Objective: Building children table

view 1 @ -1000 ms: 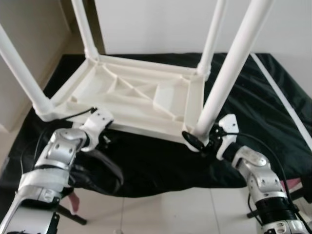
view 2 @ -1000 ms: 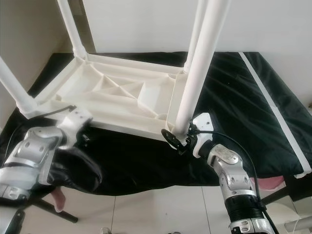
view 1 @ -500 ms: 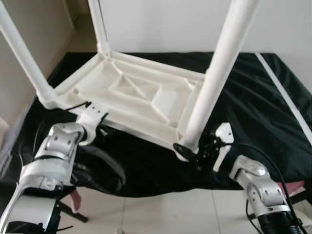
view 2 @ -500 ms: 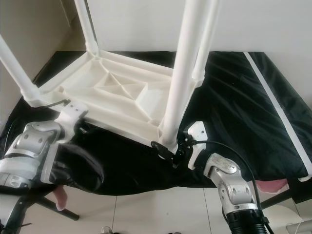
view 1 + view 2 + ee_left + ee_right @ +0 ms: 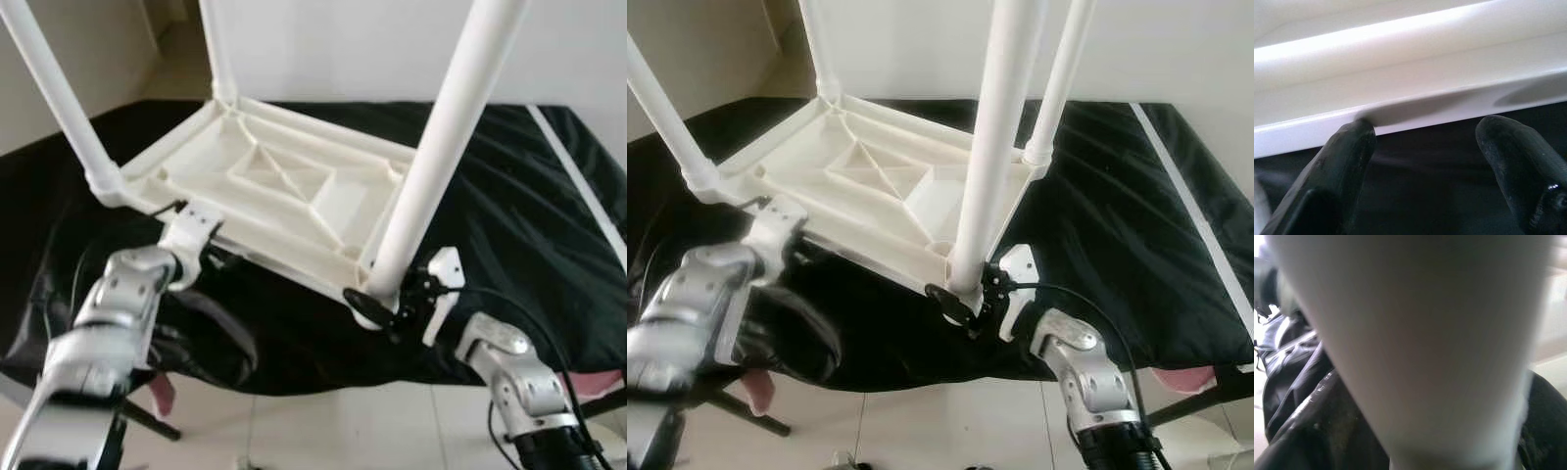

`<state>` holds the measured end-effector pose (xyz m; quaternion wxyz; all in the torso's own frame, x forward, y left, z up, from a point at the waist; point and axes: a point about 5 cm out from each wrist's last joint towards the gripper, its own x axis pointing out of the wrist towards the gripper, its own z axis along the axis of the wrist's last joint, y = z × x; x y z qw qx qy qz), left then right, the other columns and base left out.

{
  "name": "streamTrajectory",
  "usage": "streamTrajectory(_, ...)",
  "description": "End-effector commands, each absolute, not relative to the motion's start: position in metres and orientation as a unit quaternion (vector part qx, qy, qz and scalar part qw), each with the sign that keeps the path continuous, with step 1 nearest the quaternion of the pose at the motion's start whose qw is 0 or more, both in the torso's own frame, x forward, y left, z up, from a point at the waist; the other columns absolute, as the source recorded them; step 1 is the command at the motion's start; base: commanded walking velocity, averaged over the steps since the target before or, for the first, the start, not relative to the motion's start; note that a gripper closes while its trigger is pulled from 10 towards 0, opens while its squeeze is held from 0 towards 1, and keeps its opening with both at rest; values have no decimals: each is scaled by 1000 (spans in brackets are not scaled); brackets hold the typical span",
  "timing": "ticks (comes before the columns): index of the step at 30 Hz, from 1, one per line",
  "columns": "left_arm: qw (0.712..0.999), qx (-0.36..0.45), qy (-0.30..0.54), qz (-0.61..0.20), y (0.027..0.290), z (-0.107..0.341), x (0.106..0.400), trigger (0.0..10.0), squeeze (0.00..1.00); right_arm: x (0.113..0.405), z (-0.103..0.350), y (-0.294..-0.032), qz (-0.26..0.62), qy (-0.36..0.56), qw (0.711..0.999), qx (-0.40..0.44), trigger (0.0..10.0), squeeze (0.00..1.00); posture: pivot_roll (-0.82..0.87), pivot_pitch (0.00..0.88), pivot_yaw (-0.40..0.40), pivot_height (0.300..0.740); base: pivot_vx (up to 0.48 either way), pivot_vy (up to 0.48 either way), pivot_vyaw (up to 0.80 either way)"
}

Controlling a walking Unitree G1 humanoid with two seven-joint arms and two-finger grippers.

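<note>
White plastic table point(image 5: 284, 201) lying upside down on a black sheet point(image 5: 529, 215), four legs point(image 5: 446, 137) pointing up. Its near rim sits close to the sheet's front edge, with pale tiled floor point(image 5: 323, 426) below and a white wall point(image 5: 1176, 49) behind. Right gripper point(image 5: 377, 305) clamped on the base of the nearest leg at the corner. Left gripper point(image 5: 1425, 156), fingers point(image 5: 1347, 152) apart, hangs just below the table's near rim.
</note>
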<state>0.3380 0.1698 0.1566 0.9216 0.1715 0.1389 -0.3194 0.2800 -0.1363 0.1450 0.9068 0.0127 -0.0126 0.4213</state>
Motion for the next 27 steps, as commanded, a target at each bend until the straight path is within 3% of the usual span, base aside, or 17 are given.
streamTrajectory(1, 862, 152, 132, -465, 142, 160, 322, 10000, 0, 280, 141, -135, 422, -5, 906, 9, 10000, 0, -22, 116, 18, 740, 0, 0, 0)
streamTrajectory(7, 824, 129, 122, -537, 117, 151, 292, 10000, 0, 288, 144, -132, 428, -9, 904, -1, 10000, 0, -16, 119, 2, 740, 0, 0, 0)
streamTrajectory(21, 819, 75, 77, -564, 89, 157, 256, 10000, 0, 311, 147, -153, 365, -29, 930, -39, 10000, 0, 0, 119, -18, 740, 0, 0, 0)
streamTrajectory(22, 820, 71, 74, -563, 88, 158, 255, 10000, 0, 311, 147, -153, 366, -31, 929, -43, 9373, 0, 0, 119, -18, 740, 0, 0, 0)
streamTrajectory(23, 820, 71, 74, -563, 88, 158, 255, 10000, 0, 311, 147, -153, 366, -31, 929, -43, 9373, 0, 0, 119, -18, 740, 0, 0, 0)
streamTrajectory(24, 824, 63, 64, -560, 86, 161, 255, 10000, 0, 312, 147, -155, 361, -35, 931, -43, 3255, 0, 1, 116, -19, 740, 0, 0, 0)
streamTrajectory(26, 829, 57, 54, -554, 84, 164, 256, 10000, 0, 313, 148, -157, 350, -40, 935, -46, 0, 0, 1, 116, -19, 740, 0, 0, 0)
streamTrajectory(27, 832, 55, 53, -550, 82, 165, 256, 10000, 0, 313, 148, -158, 346, -42, 936, -48, 0, 0, 2, 113, -21, 740, 0, 0, 0)
